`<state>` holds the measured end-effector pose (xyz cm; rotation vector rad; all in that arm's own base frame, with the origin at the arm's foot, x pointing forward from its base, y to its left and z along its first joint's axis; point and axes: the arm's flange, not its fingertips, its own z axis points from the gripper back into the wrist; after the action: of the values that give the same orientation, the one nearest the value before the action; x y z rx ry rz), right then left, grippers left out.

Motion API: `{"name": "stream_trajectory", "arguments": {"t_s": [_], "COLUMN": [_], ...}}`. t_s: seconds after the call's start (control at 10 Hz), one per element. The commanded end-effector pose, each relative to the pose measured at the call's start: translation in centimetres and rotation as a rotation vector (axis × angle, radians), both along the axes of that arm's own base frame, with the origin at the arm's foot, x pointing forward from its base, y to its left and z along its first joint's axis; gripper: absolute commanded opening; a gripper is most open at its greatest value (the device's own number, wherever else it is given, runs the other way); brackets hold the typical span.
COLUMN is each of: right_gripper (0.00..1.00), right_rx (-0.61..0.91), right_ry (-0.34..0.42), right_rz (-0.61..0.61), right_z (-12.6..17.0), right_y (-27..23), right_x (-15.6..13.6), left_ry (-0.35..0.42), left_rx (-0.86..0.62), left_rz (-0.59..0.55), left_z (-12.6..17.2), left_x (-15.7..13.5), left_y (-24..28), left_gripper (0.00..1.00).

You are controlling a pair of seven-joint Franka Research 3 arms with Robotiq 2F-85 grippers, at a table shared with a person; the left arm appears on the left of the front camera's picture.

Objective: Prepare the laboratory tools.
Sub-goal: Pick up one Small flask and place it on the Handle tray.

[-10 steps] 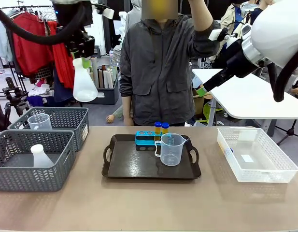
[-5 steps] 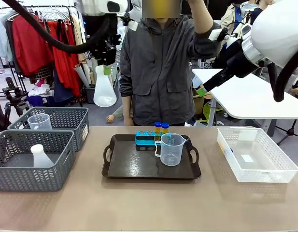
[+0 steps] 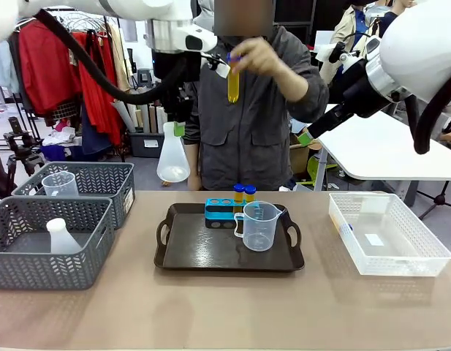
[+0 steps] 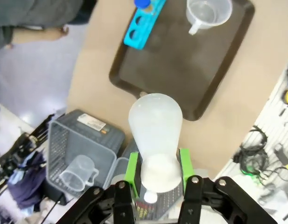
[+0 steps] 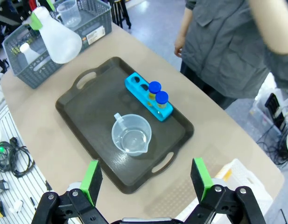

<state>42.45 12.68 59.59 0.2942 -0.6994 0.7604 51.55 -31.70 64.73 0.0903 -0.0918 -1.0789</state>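
Left gripper [image 4: 158, 164]: closed on the neck of the translucent white conical flask [image 4: 155, 123], one green pad on each side, the flask's wide body pointing down. In the front view the flask hangs in the air at 10 o'clock from the dark handled tray [image 3: 210, 265], clear of the table. Right gripper [image 5: 146, 179]: pads wide apart and holding nothing, raised high above the tray. The blue holed tube rack [image 3: 220, 210] lies on the tray at 12 o'clock, along the far rim. Two small yellow tubes with blue caps [image 3: 244, 193] stand upright in the holes at its 3 o'clock end. The clear handled measuring beaker [image 3: 259, 227] stands upright at 5 o'clock from the rack, handle toward 9 o'clock; I cannot tell whether the two touch. The person's hand [image 3: 260, 58] holds a third yellow capped tube [image 3: 233, 82] upright, well above the rack at 12 o'clock. Two grey mesh baskets [image 3: 35, 274] sit at 9 o'clock from the tray, and a clear plastic bin [image 3: 422, 267] at 3 o'clock.
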Motion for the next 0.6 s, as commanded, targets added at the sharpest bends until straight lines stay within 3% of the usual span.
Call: {"name": "stream_trajectory", "arguments": {"t_s": [0.0, 0.5], "right_gripper": [1.00, 1.00], "right_rx": [0.015, 0.015], "right_ry": [0.012, 0.012], "right_rz": [-0.010, -0.010], "right_z": [0.2, 0.2], "right_y": [0.1, 0.1], "right_x": [-0.1, -0.1], "left_ry": [0.006, -0.006], "left_rx": [0.009, -0.009], "left_rz": [-0.040, -0.011], "left_z": [-0.5, 0.1], "left_x": [0.6, 0.7], "left_y": [-0.6, 0.0], "left_gripper": [0.00, 0.00]}}
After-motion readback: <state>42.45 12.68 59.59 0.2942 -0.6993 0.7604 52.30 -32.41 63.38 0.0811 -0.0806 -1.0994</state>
